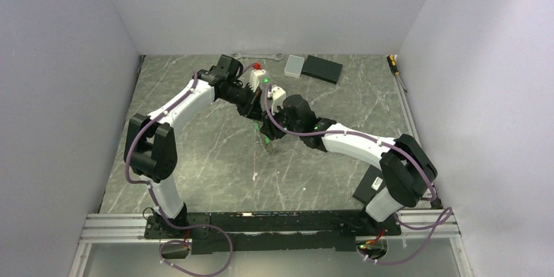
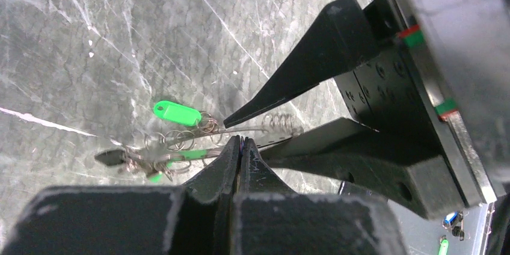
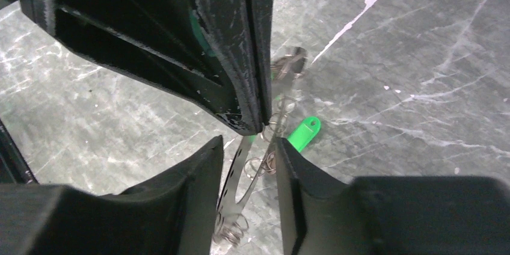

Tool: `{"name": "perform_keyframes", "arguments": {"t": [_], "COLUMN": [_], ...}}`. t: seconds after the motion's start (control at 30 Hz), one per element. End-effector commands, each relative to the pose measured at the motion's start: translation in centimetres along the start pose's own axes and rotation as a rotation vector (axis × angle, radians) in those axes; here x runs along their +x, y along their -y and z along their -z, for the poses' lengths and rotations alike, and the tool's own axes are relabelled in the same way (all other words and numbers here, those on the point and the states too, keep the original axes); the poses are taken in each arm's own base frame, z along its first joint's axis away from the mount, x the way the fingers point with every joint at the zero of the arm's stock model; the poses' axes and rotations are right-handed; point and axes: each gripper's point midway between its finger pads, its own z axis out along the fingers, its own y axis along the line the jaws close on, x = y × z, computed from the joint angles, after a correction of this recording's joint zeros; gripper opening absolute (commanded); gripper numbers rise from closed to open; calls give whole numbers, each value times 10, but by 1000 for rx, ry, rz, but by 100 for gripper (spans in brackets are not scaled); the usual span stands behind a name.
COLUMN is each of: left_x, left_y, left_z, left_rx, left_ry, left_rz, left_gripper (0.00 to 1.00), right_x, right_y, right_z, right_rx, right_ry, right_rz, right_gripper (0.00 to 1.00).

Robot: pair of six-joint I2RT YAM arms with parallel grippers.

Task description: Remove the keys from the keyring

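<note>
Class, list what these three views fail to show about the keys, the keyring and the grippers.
Top view: thin grey metal safety-pin-shaped keyring, too small and thin to trace.
Left wrist view: second green-headed key, half hidden behind rings and the left gripper.
Right wrist view: part of the keyring unseen, likely behind the left gripper.

soft even overhead light, weak shadows, mild sheen on tabletop point(image 1: 215, 153); my wrist views grainy, near fingers point(image 3: 180, 207) soft-focus.
</note>
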Motion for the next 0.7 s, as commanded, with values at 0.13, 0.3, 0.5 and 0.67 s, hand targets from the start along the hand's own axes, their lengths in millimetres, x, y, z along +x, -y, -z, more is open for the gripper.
{"name": "perform_keyframes", "arguments": {"t": [0.13,0.3,0.5,0.67], "left_x": [-17,-24,-36,-53], "left_y": [12,19,28,25], "left_z": [2,12,33,65], "left_rx": [42,40,11,-5], "left_ry": [38,22,13,97], "left_rz": [-16,-28,-72,-64], "left_gripper": [0,0,30,68], "right_x": [-13,-16,-33,-58], "right_y": [4,4,18,30], "right_z": [-1,0,11,27], "right_rx": [25,6,62,104], "right_ry": [26,-6,23,63], "right_rz": [18,101,258,374], "right_gripper": [17,0,0,0]}}
